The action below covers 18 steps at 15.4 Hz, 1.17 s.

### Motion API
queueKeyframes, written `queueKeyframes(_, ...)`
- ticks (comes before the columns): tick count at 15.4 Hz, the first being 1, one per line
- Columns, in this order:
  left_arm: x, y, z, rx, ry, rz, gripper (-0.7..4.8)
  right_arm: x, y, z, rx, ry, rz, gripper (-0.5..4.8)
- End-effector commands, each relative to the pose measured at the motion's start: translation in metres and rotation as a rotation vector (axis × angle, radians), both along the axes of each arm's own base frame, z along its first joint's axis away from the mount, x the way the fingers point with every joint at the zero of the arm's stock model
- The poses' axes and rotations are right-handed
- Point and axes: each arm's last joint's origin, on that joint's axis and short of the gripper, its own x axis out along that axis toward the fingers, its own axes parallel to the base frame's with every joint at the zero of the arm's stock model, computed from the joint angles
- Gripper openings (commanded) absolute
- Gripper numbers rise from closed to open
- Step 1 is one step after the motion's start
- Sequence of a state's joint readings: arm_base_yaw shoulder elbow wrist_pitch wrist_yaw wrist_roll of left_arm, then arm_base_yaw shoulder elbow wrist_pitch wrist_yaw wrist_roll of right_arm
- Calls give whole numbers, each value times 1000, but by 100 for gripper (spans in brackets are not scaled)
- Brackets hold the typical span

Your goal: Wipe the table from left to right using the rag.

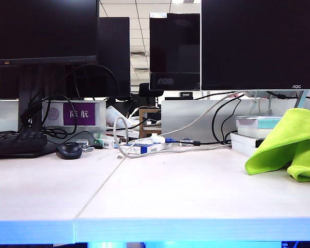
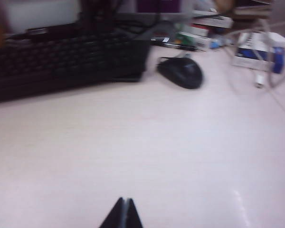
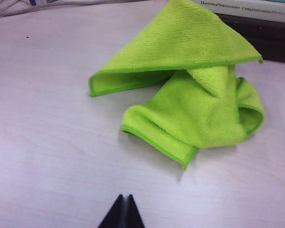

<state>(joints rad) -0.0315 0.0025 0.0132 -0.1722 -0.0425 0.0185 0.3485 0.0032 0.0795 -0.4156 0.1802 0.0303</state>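
The rag (image 1: 289,144) lies crumpled at about three o'clock on the table (image 1: 160,196), its upper fold leaning against a stack of books (image 1: 253,134) just behind it. Neither arm shows from the front. The right gripper (image 3: 124,211) hangs over bare tabletop near the rag, apart from it, its two fingers pressed together and holding nothing. The left gripper (image 2: 123,213) is likewise pinched together and empty, over the table's left half. Ahead of it, at roughly eleven o'clock, sits a black keyboard (image 2: 61,61), with a black mouse (image 2: 181,72) just beside it toward one o'clock. Monitors (image 1: 258,41) stand along the back.
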Motion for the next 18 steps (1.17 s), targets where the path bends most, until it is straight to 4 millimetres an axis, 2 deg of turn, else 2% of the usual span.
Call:
queueKeyframes(1, 0, 0, -2, -32, 9, 10, 0, 0, 0, 1, 8, -15, -1, -5)
queueKeyframes(7, 0, 0, -2, -33, 8, 9, 0, 1, 0, 0, 7, -12, -2, -5)
queueKeyframes(10, 0, 0, -2, -33, 8, 8, 0, 4, -4, 0, 19, -49, -56, -5)
queueKeyframes(13, 0, 0, -2, -32, 8, 9, 0, 13, -17, -1, 52, -182, -170, -5)
queueKeyframes(16, 0, 0, -2, -33, 8, 6, 0, 13, -24, -4, 194, -143, -196, -5)
queueKeyframes(18, 0, 0, -2, -33, 8, 6, 0, 13, -23, -3, 193, -144, -194, -5)
